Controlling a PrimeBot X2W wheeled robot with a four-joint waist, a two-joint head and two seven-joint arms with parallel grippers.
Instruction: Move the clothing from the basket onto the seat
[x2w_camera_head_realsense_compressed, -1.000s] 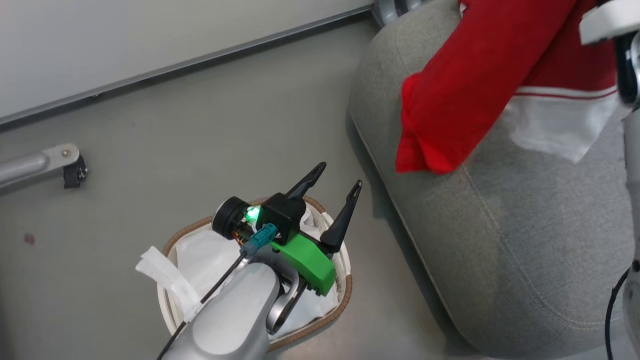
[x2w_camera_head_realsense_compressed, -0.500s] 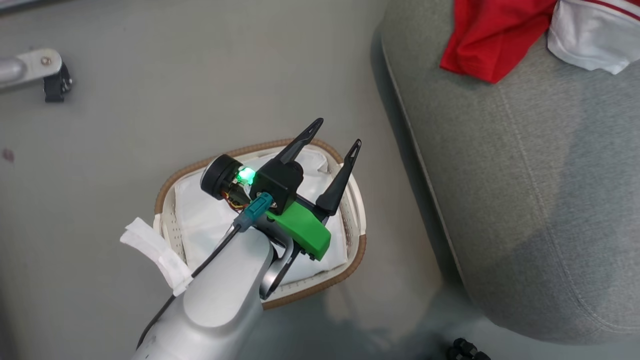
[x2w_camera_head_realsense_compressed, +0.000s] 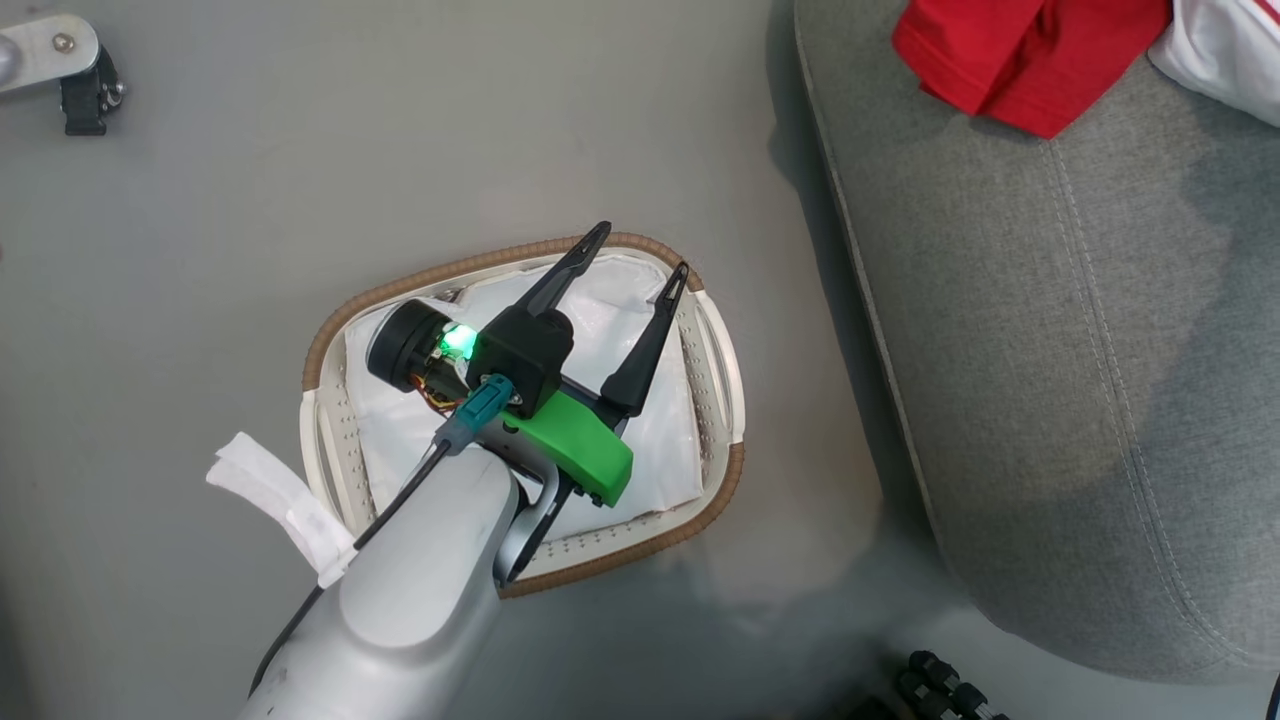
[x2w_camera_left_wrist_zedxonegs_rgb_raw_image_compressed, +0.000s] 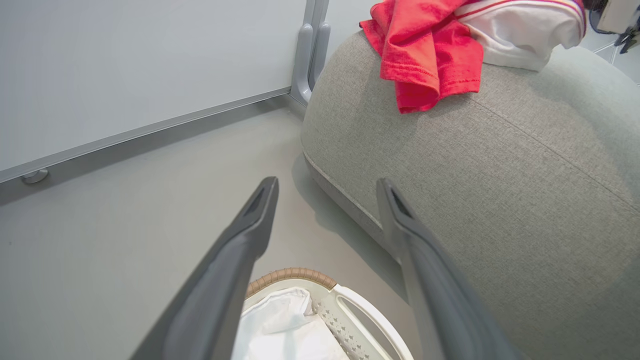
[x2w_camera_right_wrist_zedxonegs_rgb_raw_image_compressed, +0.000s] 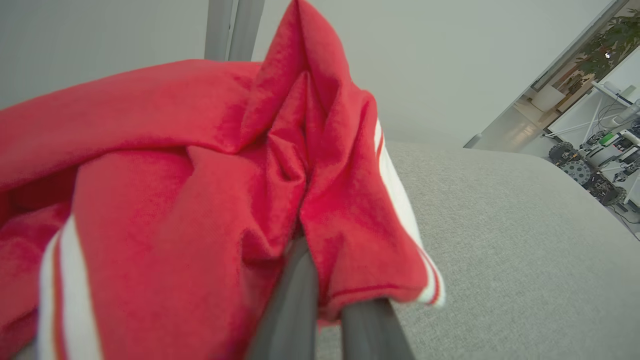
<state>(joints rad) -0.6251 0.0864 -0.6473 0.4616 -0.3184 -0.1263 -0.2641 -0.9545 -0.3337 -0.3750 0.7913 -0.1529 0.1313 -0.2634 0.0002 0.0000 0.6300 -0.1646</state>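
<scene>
The left jaws stand wide above the small oval white perforated plastic basket (x2w_camera_head_realsense_compressed: 722, 400) with its white fabric liner (x2w_camera_head_realsense_compressed: 665, 440). Both soft red garments (x2w_camera_left_wrist_zedxonegs_rgb_raw_image_compressed: 425, 55) lie on the large grey fabric sofa seat (x2w_camera_head_realsense_compressed: 1050, 350), with the right jaws pinched on the white-striped garment (x2w_camera_right_wrist_zedxonegs_rgb_raw_image_compressed: 175, 200).

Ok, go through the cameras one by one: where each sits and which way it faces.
Head view: on the head, looking down at the basket on the floor beside the seat; left forearm and open left gripper over the basket.
Left wrist view: on the left wrist, looking along its spread fingers at the seat, basket rim below.
Right wrist view: on the right wrist, facing across the seat; right gripper shut on the clothing.
Shared: head and left wrist views both show basket, seat, clothing.
</scene>
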